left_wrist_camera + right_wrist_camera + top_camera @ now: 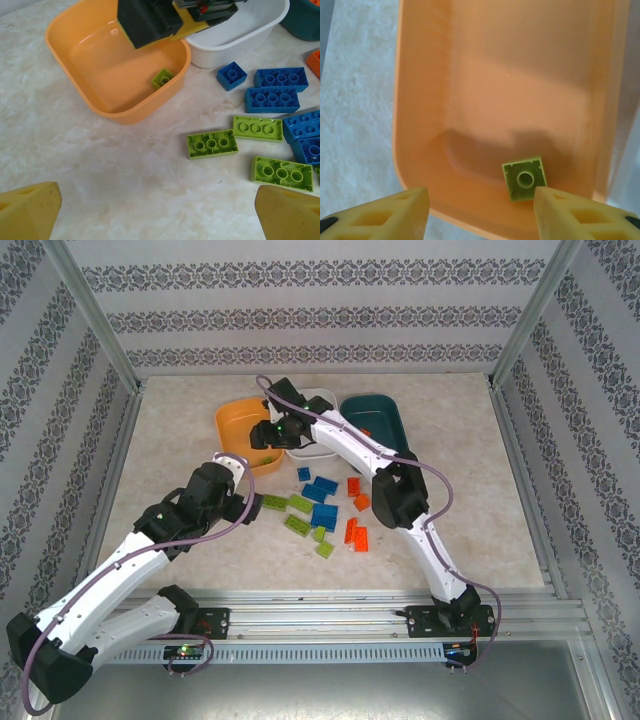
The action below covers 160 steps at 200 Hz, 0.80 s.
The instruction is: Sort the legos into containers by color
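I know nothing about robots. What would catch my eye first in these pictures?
The bright orange tub at the back stands out, with the right claw open above it and one small lime green brick lying inside. In front of it, green, blue and orange-red bricks lie scattered on the table.

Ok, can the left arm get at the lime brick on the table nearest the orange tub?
Probably yes: the left gripper is open, that lime brick lies flat with only its right end close against the next lime brick, and the right arm is off over the orange tub.
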Each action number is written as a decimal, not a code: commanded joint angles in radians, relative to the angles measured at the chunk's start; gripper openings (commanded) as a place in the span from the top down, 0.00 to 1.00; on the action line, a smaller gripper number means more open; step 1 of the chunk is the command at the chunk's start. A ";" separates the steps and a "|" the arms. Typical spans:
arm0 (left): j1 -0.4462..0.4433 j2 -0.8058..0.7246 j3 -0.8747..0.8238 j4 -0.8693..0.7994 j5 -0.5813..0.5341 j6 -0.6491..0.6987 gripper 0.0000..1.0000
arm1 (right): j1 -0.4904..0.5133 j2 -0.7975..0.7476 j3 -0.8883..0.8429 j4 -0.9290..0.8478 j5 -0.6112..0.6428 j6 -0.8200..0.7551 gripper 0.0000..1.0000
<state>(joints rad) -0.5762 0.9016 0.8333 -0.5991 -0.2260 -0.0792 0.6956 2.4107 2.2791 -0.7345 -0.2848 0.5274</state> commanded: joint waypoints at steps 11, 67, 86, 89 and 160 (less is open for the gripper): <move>-0.008 -0.041 0.019 -0.003 0.001 -0.002 0.00 | -0.005 -0.252 -0.254 0.078 0.050 -0.082 0.41; -0.002 -0.267 -0.040 0.085 -0.058 -0.001 0.00 | 0.026 -0.412 -0.577 0.054 -0.022 -0.331 0.40; -0.001 -0.304 -0.050 0.099 -0.053 -0.001 0.00 | 0.071 -0.372 -0.548 0.008 0.047 -0.413 0.37; -0.001 -0.307 -0.050 0.099 -0.050 -0.001 0.00 | 0.077 -0.363 -0.542 0.002 0.059 -0.424 0.36; -0.001 -0.326 -0.058 0.110 -0.011 0.001 0.00 | 0.153 -0.153 -0.351 -0.080 0.187 -0.522 0.28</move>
<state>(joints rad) -0.5758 0.5884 0.7887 -0.5301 -0.2474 -0.0788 0.8349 2.2120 1.8565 -0.7502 -0.1738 0.0704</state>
